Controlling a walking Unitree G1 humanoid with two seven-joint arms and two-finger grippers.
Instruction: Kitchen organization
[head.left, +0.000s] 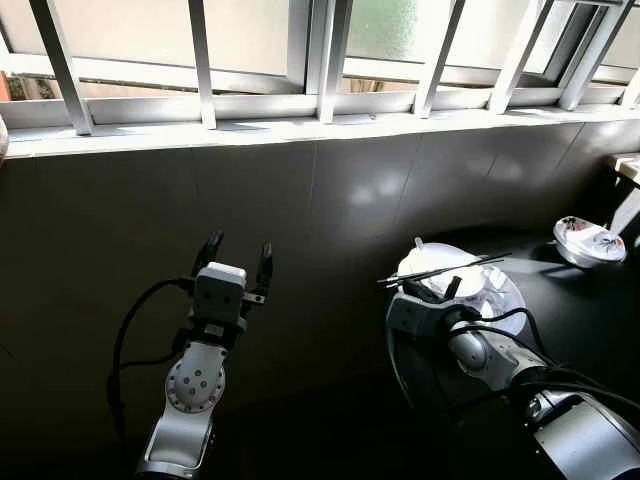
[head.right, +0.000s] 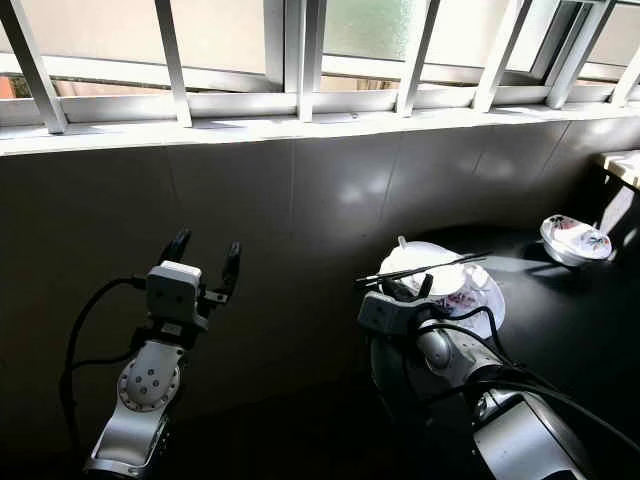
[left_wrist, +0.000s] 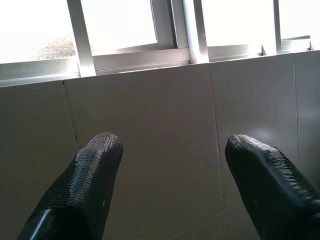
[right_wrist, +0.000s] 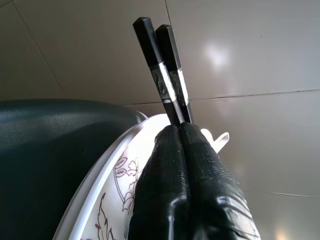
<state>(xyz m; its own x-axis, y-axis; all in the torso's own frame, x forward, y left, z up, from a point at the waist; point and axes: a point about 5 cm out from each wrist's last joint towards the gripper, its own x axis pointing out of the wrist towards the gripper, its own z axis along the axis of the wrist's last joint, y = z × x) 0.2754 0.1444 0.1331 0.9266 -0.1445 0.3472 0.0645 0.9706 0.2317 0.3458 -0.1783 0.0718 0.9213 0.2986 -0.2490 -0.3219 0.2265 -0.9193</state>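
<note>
Chopsticks (head.left: 445, 269): pinched as a pair in my right gripper (head.left: 437, 290), lifted just above the plate (head.left: 505, 300).
Long axis: near level, running along the tiled wall (head.left: 300, 200), tips toward my right (the square butts poke out past my fingers (right_wrist: 175, 165) in the right wrist view).
Right gripper: pressed together on them.
Nearer arm: right, obviously.
Left gripper (head.left: 236, 262): spread, holding nothing, raised toward the wall, well apart.
Bowl (head.left: 588, 240): farther right on the counter (head.left: 590, 320), a likely place for the next move, I'd judge.
</note>
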